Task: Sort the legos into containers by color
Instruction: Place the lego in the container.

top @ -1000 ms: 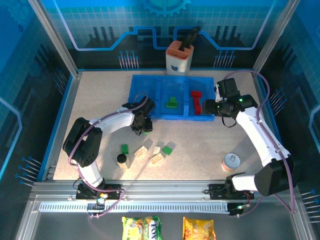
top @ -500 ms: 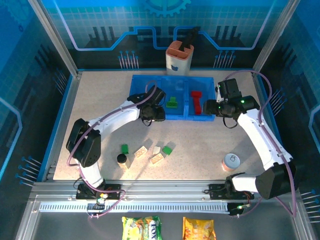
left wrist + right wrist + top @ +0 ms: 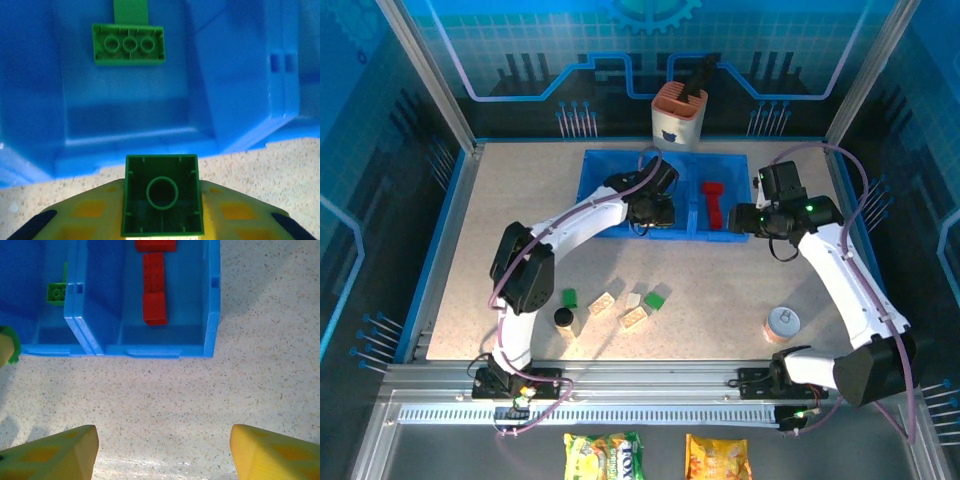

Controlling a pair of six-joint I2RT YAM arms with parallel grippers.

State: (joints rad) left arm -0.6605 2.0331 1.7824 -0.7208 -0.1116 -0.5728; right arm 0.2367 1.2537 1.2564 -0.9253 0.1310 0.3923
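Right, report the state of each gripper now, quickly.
Left gripper: closed on a small green plastic lego brick.
Right gripper: open, holding nothing.

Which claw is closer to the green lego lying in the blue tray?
Left. The left claw, pinching another green lego, hovers just before it; the right claw is open beyond the red section.

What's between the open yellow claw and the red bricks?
Bare table, then the front wall of the blue tray, as the right wrist view shows.
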